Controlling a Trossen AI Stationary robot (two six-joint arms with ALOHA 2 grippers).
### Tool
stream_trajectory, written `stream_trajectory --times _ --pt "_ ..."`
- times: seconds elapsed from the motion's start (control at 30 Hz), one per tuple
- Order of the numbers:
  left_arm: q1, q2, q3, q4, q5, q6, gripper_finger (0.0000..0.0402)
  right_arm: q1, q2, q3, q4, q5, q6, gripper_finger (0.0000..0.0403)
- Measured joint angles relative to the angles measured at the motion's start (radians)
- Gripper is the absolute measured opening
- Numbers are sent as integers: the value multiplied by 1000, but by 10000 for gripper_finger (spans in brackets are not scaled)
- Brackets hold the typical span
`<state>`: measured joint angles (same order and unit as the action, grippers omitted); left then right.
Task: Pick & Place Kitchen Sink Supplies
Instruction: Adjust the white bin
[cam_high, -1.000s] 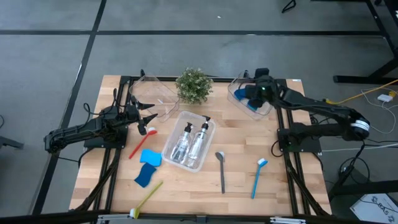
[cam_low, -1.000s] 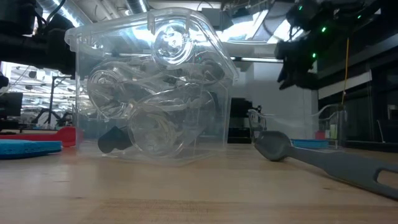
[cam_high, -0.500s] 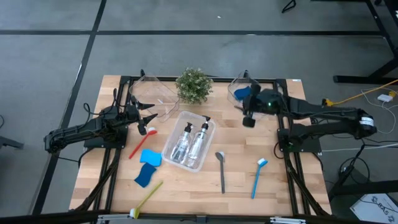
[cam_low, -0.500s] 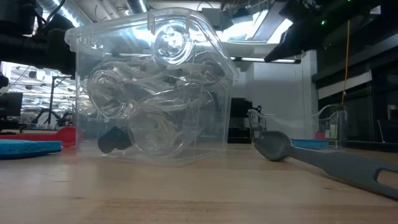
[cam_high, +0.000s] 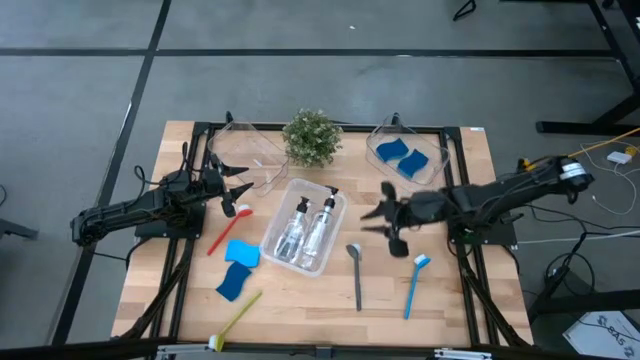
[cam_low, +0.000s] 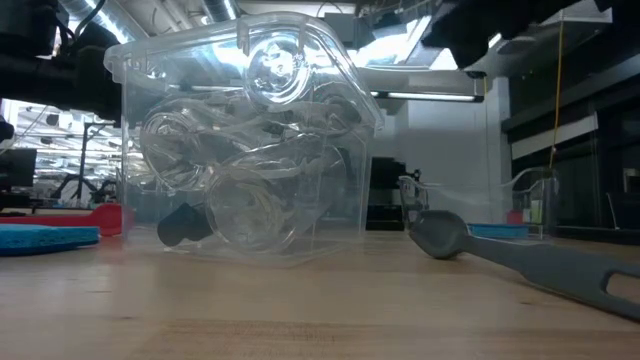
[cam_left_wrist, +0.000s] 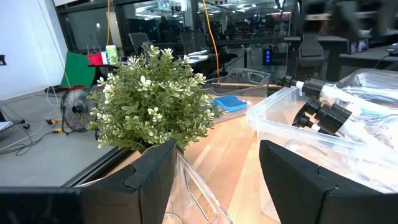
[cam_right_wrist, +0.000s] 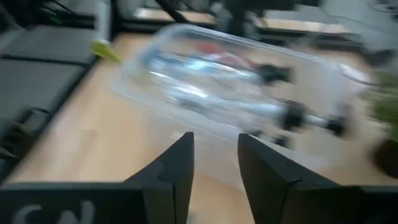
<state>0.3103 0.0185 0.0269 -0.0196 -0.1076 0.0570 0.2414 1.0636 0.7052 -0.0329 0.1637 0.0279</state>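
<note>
My right gripper (cam_high: 384, 230) is open and holds nothing. It hovers right of the middle clear bin (cam_high: 335, 232), which holds two pump bottles (cam_high: 308, 222), and points toward that bin (cam_right_wrist: 186, 46). The grey brush (cam_high: 356, 275) and the blue brush (cam_high: 415, 285) lie flat on the table near it. Two blue sponges (cam_high: 404, 155) lie in the far right bin. My left gripper (cam_high: 236, 190) is open and waits above the red brush's head (cam_high: 243, 209). Two more sponges (cam_high: 237, 265) and a yellow-green brush (cam_high: 236, 318) lie near the table's near left corner.
A potted plant (cam_high: 312, 137) stands at the far edge between an empty clear bin (cam_high: 245, 150) and the sponge bin (cam_high: 432, 165). In the low view the middle bin (cam_low: 250, 140) fills the left and the grey brush (cam_low: 500, 255) the right. Bare wood lies along the near right edge.
My right gripper has moved from over the far right bin toward the near edge and the table's middle, coming beside the middle bin and turning to point toward the table's left. The two sponges in the far right bin now show uncovered.
</note>
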Motion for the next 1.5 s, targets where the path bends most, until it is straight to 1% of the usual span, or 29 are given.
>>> stream_trajectory --times 0.17,0.27,0.4,0.47,0.53,0.57,0.77,0.83,0.97,1.07,1.17,1.23,1.33,1.43,1.5 --pt "0 0 0 0 0 0 226 133 143 0 221 1 55 97" --pt "0 0 0 0 0 0 226 194 252 0 366 9 74 68" --pt "0 0 0 0 0 0 226 250 405 6 590 109 71 12" --pt "0 0 0 0 0 0 226 265 478 48 621 169 74 8" --pt "0 0 0 0 0 0 226 273 547 120 595 210 71 6" --pt "0 0 0 0 0 0 226 275 584 167 563 212 68 5" --pt "0 0 0 0 0 0 226 275 800 489 273 211 51 3" --pt "0 0 0 0 0 0 226 275 846 573 220 210 51 3" --pt "0 0 0 0 0 0 226 275 909 703 168 215 50 2" --pt "0 0 0 0 0 0 226 275 951 770 104 286 57 2" --pt "0 0 0 0 0 0 226 266 987 804 64 356 104 2" --pt "0 0 0 0 0 0 226 258 1008 817 70 395 125 1" --pt "0 0 0 0 0 0 226 254 1041 836 76 500 122 1" --pt "0 0 0 0 0 0 226 252 1064 836 23 571 135 1" --pt "0 0 0 0 0 0 226 252 1064 834 -34 616 181 1"
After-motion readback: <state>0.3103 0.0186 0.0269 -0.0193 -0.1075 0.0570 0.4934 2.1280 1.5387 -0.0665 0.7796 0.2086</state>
